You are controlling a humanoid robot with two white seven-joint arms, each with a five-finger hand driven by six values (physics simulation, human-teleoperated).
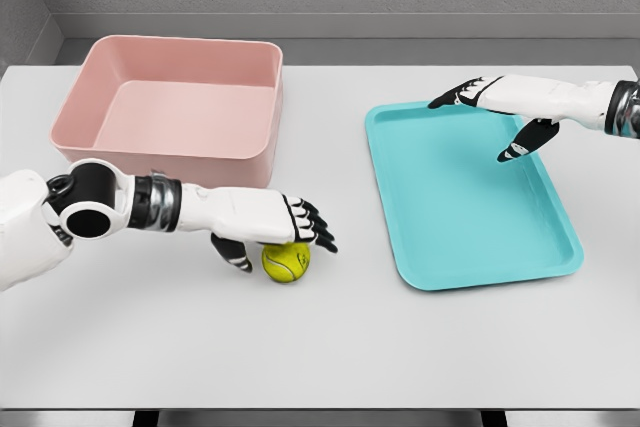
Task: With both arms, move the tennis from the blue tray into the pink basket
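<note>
A yellow-green tennis ball [287,263] lies on the white table, between the pink basket [170,152] and the blue tray [560,247], not in either. My left hand [282,245] hovers right over the ball, fingers stretched across its top and thumb down at its left side; the hand looks open, not closed on the ball. The right hand [472,129] hangs open above the tray's far end, fingers pointing left and thumb pointing down, holding nothing. Nothing lies in the tray or in the basket.
The pink basket stands at the table's back left, just behind my left forearm [160,202]. The table's front edge [320,409] runs along the bottom. A grey wall closes the back.
</note>
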